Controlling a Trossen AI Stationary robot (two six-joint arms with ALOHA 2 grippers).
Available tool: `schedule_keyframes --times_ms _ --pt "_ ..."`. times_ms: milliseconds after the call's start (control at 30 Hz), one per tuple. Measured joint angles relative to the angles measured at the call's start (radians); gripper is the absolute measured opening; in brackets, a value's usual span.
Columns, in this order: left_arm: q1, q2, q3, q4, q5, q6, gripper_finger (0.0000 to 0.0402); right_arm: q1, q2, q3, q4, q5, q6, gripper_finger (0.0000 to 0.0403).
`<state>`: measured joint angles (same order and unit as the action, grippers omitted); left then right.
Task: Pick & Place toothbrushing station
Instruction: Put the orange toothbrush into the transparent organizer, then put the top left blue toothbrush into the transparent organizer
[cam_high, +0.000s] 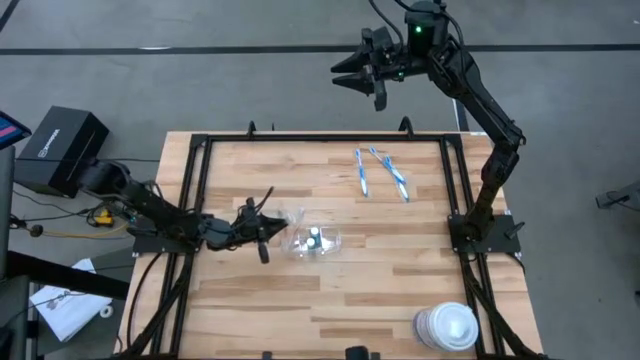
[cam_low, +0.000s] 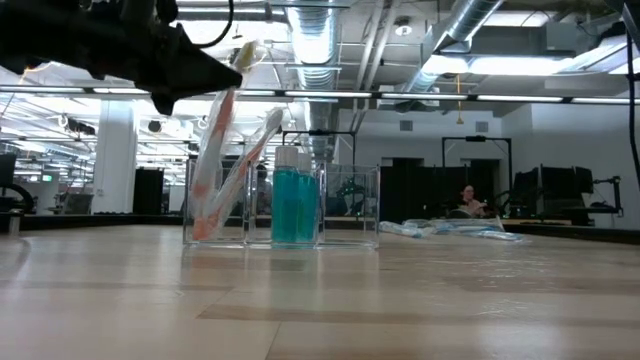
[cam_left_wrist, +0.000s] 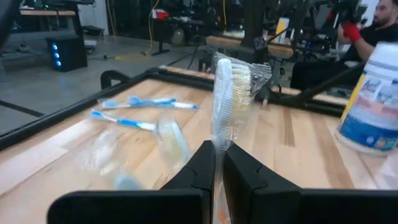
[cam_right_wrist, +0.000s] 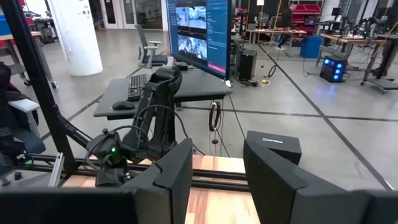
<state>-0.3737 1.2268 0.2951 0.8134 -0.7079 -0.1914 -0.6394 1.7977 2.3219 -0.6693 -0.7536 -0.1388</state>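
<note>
My left gripper (cam_high: 262, 228) sits low over the table's left-middle, just beside the clear cup (cam_high: 313, 241), its fingers pinched tight on a wrapped toothbrush (cam_left_wrist: 222, 102) that stands up from between them. My judgement of the step: the brush is on its way into the cup, where one other brush already leans beside the blue-green tubes (cam_low: 293, 205). To do it well I should keep the pinch firm, keep the handle end inside the cup, lower it until it bears on the cup, and only then release; the light cup could tip if I nudge its wall. My right gripper (cam_high: 372, 72) waits raised beyond the table's far edge, fingers partly apart and holding nothing. Two more blue toothbrushes (cam_high: 380, 172) lie on the table (cam_high: 400, 290) near its far edge, well apart from the cup; a white lidded container (cam_high: 447, 326) stands at the near right corner. The low view alone shows the cup's contents upright and leaning; the high view alone gives the layout on the table; the left wrist view alone shows the pinch on the brush and its crinkled wrapper.
</note>
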Motion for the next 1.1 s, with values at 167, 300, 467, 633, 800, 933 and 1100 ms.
schedule_keyframes --times_ms 167,300,467,633,800,933,1100 --pt "0.004 0.098 -0.001 0.047 0.048 -0.049 0.0006 0.006 0.000 0.000 0.000 -0.002 -0.003 0.0133" --pt "0.003 0.194 -0.002 0.184 0.071 -0.050 0.0007 0.012 0.000 0.000 0.000 -0.003 -0.005 0.0133" --pt "0.003 0.246 -0.002 0.242 0.080 -0.076 0.0009 0.013 0.001 0.000 0.000 -0.004 -0.011 0.0136" --pt "0.003 0.262 -0.001 0.243 0.113 -0.107 0.0032 0.013 0.001 0.000 0.000 -0.007 -0.019 0.0136" --pt "0.007 0.223 -0.002 0.242 0.114 -0.106 0.0077 0.013 0.001 0.000 0.000 -0.007 -0.020 0.0141" --pt "0.008 0.194 -0.002 0.245 0.114 -0.106 0.0126 0.008 0.001 0.000 0.000 -0.007 -0.019 0.0149" --pt "0.008 0.186 -0.002 0.245 0.114 -0.106 0.0186 0.003 0.001 0.000 0.001 -0.008 -0.013 0.0160"
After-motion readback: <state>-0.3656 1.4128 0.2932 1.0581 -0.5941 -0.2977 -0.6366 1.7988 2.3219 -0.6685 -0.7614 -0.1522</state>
